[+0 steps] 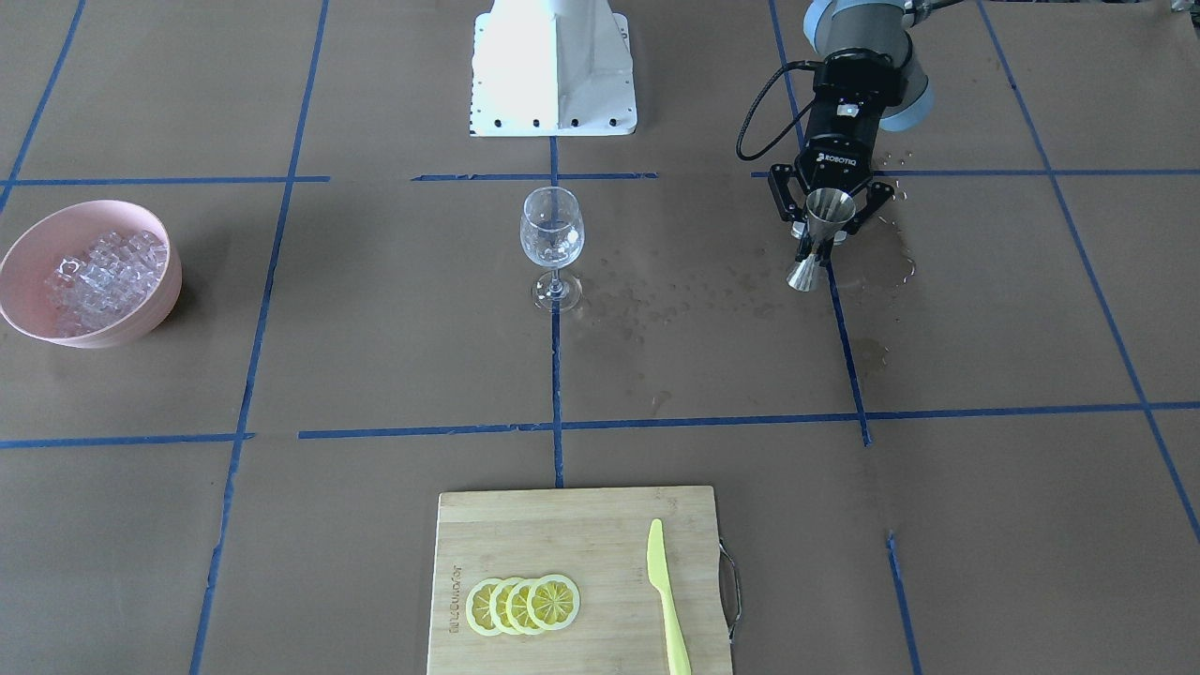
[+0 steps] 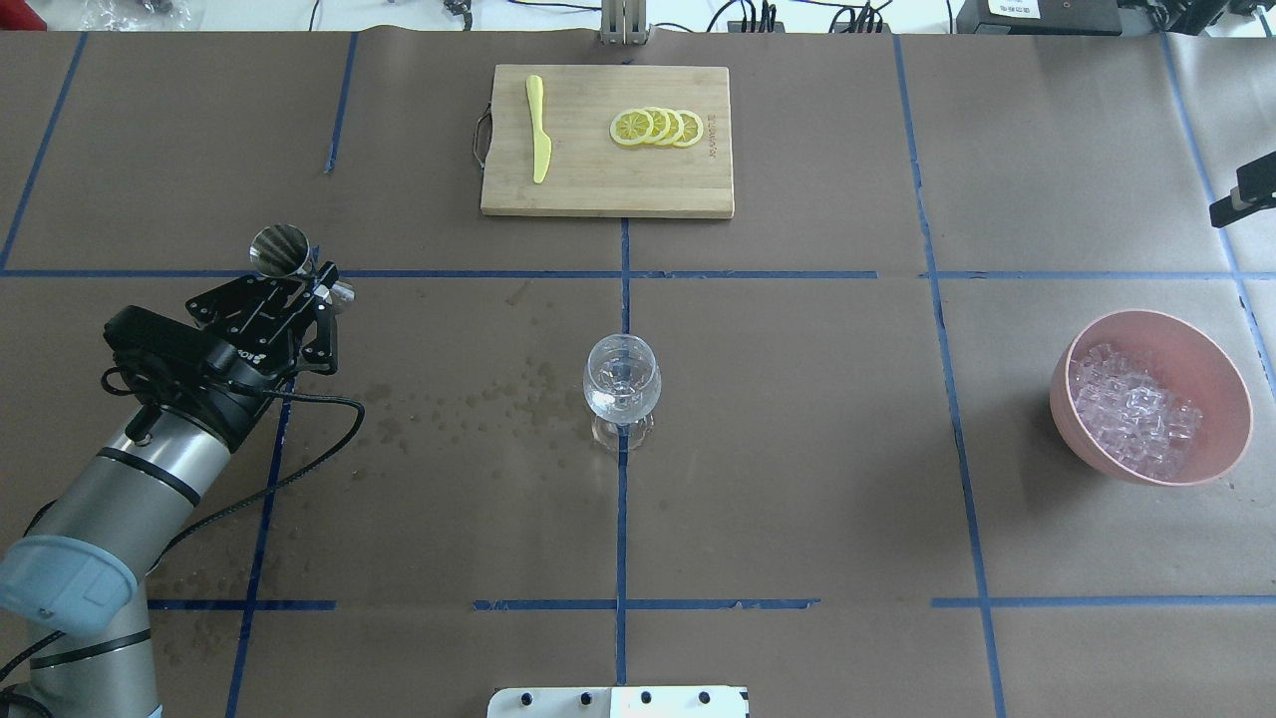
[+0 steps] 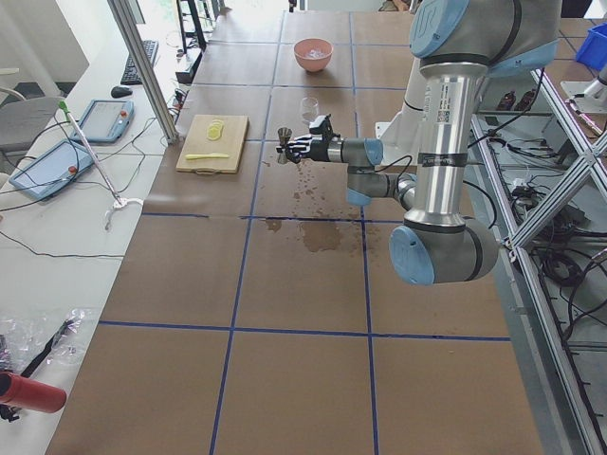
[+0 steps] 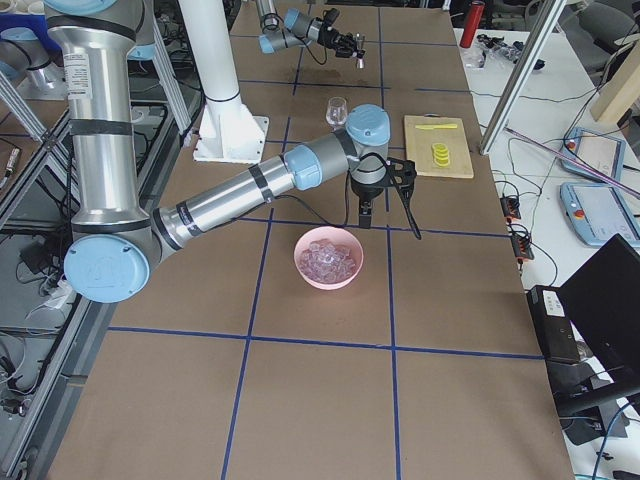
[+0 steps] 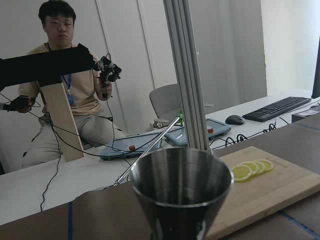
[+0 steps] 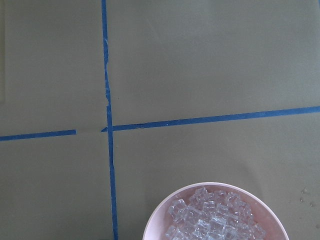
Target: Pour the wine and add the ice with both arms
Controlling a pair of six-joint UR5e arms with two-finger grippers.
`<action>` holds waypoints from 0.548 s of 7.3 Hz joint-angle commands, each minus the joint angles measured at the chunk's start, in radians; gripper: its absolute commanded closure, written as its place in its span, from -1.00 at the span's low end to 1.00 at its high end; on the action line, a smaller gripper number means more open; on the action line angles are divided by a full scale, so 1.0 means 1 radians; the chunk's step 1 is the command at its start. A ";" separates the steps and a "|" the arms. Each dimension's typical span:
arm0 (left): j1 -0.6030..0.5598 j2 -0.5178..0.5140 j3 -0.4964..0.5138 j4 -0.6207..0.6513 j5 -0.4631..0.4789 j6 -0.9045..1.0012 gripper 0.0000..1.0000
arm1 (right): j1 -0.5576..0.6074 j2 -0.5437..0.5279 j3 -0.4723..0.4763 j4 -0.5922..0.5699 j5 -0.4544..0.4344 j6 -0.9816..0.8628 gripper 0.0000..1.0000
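Left claw [image 1: 825, 225] grips the jigger [image 1: 831, 206] at its waist; right claw [image 4: 391, 228] hangs near the ice [image 4: 330, 258] bowl [image 4: 300, 266], wide open.

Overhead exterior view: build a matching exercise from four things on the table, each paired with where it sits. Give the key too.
Things:
1. jigger
2. wine glass
3. ice
4. lemon slices

Places:
A. heaped in the pink bowl
B. on the wooden cutting board
C. held in the left gripper
D. standing on the blue tape line at mid-table

Pairs: 1-C, 2-D, 3-A, 4-B
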 commanded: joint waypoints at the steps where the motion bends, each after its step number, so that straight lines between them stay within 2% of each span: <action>1: 0.000 0.066 0.006 0.026 -0.035 -0.168 1.00 | -0.009 -0.002 0.001 -0.002 -0.003 0.000 -1.00; 3: -0.019 0.178 -0.004 0.026 -0.034 -0.229 1.00 | -0.067 -0.005 0.009 0.002 -0.032 0.053 -1.00; 4: -0.023 0.184 -0.004 0.026 -0.032 -0.229 1.00 | -0.098 -0.005 0.013 0.003 -0.081 0.057 -1.00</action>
